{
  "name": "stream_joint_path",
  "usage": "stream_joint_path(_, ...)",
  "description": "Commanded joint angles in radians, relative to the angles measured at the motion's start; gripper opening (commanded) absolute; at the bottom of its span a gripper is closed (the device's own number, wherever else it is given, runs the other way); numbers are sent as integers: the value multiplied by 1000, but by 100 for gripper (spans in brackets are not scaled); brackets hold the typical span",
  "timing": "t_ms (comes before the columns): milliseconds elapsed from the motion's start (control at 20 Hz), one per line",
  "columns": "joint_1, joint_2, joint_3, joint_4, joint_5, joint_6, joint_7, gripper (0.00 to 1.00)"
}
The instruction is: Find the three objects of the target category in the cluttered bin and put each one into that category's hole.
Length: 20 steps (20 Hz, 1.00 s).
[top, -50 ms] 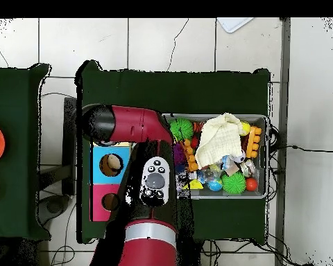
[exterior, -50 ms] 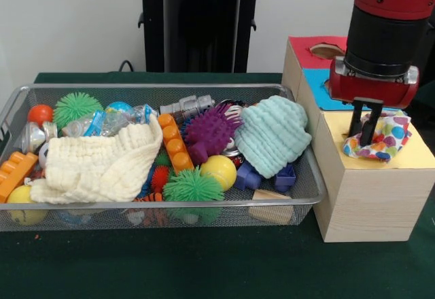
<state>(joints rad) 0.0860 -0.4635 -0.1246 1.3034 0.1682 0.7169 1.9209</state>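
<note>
Nearest the camera, the green tabletop [exterior, -50 ms: 204, 265] carries a wire mesh bin [exterior, -50 ms: 163, 212] and, just beside it, a wooden sorting box [exterior, -50 ms: 367, 204]. The bin is crowded on purpose — the search is the task — so soft things lie draped over hard ones. At its front sit a green spiky ball [exterior, -50 ms: 192, 185] and a yellow ball [exterior, -50 ms: 219, 170]. A cream cloth [exterior, -50 ms: 102, 166] sprawls over the left half, and a mint knitted cloth [exterior, -50 ms: 272, 136] leans against the right wall. Since I am at the yellow section with a fabric piece, I judge cloth to be my category, and those two would be the ones left to fetch.

On the box's yellow top section [exterior, -50 ms: 414, 155] lies a patterned cloth [exterior, -50 ms: 380, 137], bunched up around where that section's hole should be; I cannot see the hole itself. My pincer [exterior, -50 ms: 361, 128] comes straight down onto it, fingers [exterior, -50 ms: 354, 119] close together with a fold of the cloth apparently between them — pinching it, as best I can tell. I hold it from above because a limp cloth will not fall in by itself; it likely needs pushing down.

Farther back are the blue section [exterior, -50 ms: 319, 85] and the red section [exterior, -50 ms: 316, 47], each with its own hole, both left alone.
</note>
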Motion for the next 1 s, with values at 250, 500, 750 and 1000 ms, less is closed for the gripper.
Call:
stream_joint_path(250, -32, 58, 107, 56, 18, 10, 101, 0)
stream_joint_path(500, -53, 88, 97, 85, -8, -62, 88, 0)
stream_joint_path(750, -110, 130, 131, 84, -27, -107, 27, 0)
stream_joint_path(1000, -88, 105, 136, 84, -11, -47, 73, 0)
